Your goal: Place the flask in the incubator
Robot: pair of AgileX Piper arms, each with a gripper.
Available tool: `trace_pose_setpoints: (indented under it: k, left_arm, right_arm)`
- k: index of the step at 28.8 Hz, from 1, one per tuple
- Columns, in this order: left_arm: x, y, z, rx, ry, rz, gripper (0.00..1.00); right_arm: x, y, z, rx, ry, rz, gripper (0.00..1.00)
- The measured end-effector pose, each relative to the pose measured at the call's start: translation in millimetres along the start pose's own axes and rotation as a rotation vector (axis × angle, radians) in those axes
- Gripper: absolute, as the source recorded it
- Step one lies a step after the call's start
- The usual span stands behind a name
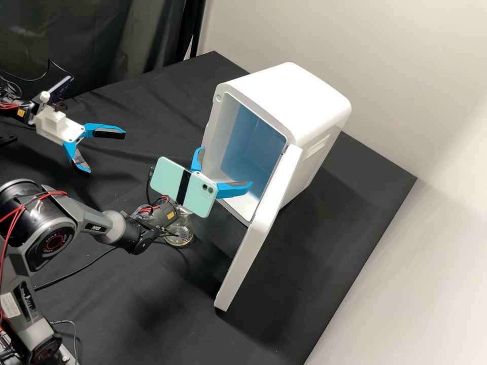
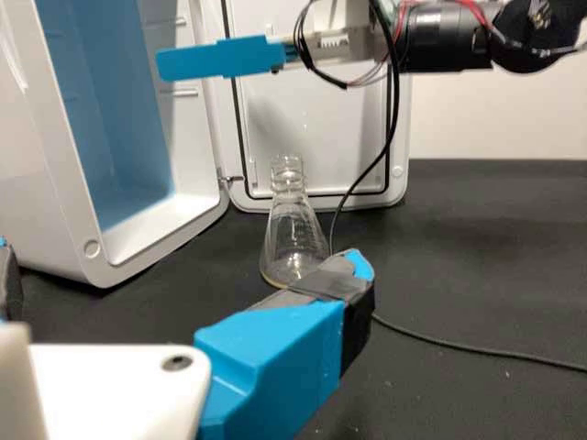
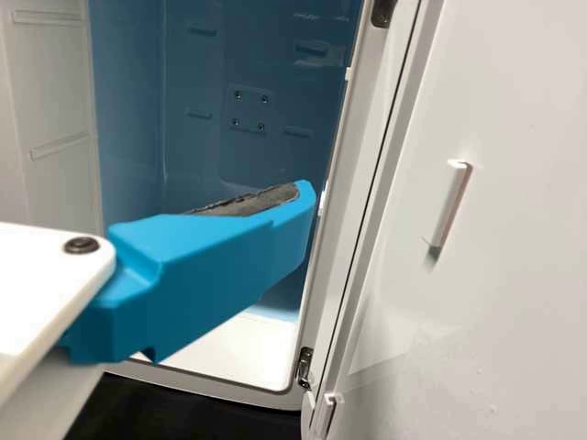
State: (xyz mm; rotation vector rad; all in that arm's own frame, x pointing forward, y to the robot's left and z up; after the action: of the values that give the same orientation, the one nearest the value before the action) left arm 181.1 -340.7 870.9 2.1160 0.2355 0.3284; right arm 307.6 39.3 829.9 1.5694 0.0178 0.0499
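One open door (image 1: 256, 233) beside flask (image 1: 181, 236), right gripper (image 1: 225, 167) before incubator (image 1: 299, 101)

- The high camera sits up above, far back, and looks down on the black bench (image 1: 152, 304) and the white incubator (image 1: 304, 101).
- The left wrist camera is low, near the bench, facing the incubator's open front and its door (image 2: 303, 119).
- The right wrist camera is very close, looking into the blue inside (image 3: 211, 101).
- All three see that blue inside and the door.
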Motion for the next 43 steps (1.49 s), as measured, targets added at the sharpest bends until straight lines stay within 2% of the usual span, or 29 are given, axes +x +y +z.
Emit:
trace_pose_setpoints:
  k: [5,20,26,29,33,37,43]
  left_arm:
    - [-1.6,5.1,1.7,-0.007,-0.007,0.026,1.0]
    - [-2.2,5.0,1.4,-0.002,-0.015,0.023,1.0]
    - [-2.5,4.6,1.5,-0.003,-0.015,0.022,1.0]
    - [-2.9,4.1,1.6,-0.004,-0.015,0.02,1.0]
    - [-4.5,2.8,1.0,-0.005,-0.011,0.014,1.0]
    - [-5.3,2.2,0.6,-0.003,-0.012,0.01,1.0]
    - [-5.9,2.0,-0.2,0.0,-0.013,0.007,1.0]
  right_arm:
    - [0.0,0.0,0.0,0.0,0.0,0.0,1.0]
    - [-0.6,0.7,1.1,0.001,0.0,0.0,1.0]
    - [-17.0,10.2,7.2,0.045,0.001,0.011,1.0]
    - [-28.4,16.0,8.8,0.067,0.02,0.029,1.0]
    - [-39.4,19.5,8.5,0.071,0.042,0.033,1.0]
    - [-50.6,20.1,4.1,0.059,0.086,0.037,1.0]
    - [-62.0,13.8,0.9,0.034,0.128,0.003,1.0]
